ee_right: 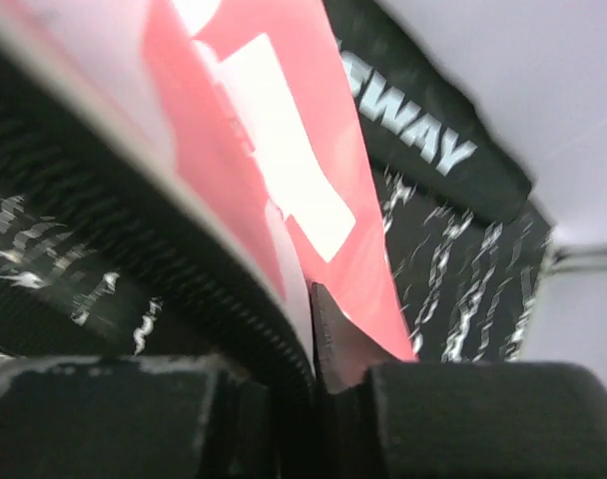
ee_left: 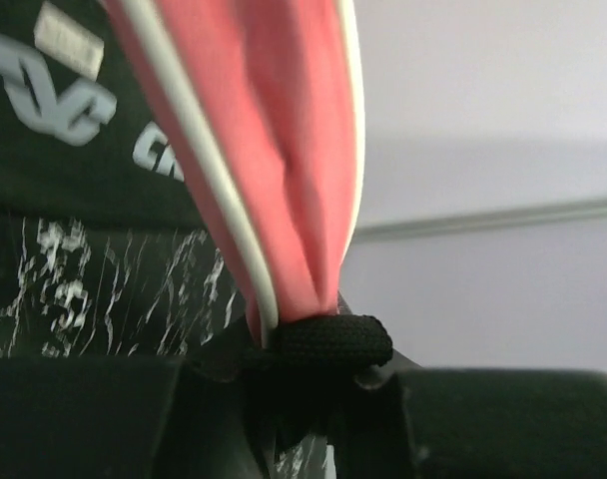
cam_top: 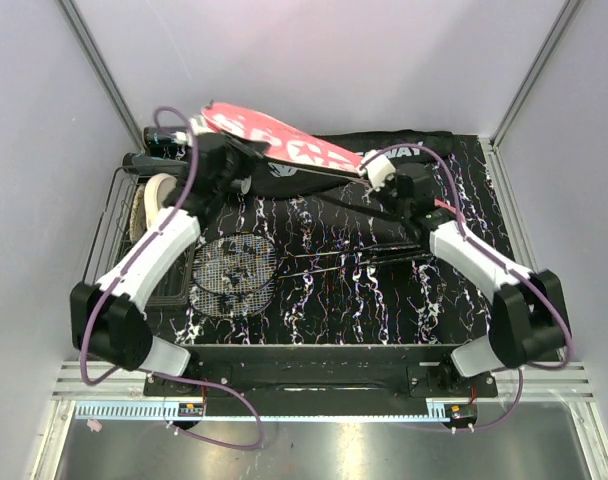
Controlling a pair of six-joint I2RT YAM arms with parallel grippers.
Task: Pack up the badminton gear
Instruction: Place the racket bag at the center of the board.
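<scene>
**Writing.** Black fabric bag (ee_right: 423, 140), one, lying flat along the upper edge of the table: pale grey letters "SWAY" can be read in the right wrist view. The left wrist view shows a grey logo at upper left, with the first letters of a word that cannot be made out. Pink flat racket case with white piping (cam_top: 284, 140), one: it carries large white block letters, which are too slanted and blurred to read in full.

**Arms.** Both arms reach from the lower corners toward the upper centre of the top view.
- The left gripper (ee_left: 323, 394) is at the case's upper-left end. Its fingers are closed tight on the black webbing tab there.
- The right gripper (ee_right: 318, 384) is at the case's right end. It is pinched together on the pink edge beside the black zip band.

The case spans the two claws, tilted, above the bag.

**Count.**
- Strung round-headed rackets (cam_top: 231, 276), two overlapping heads seen, lying on the black white-streaked table top (cam_top: 384, 300) at lower left of centre. Thin shafts run right from them; how many cannot be told.
- Black wire basket (cam_top: 109, 225), one, at the left edge.
- Cream round disc (cam_top: 149, 205), one, inside the basket.
</scene>
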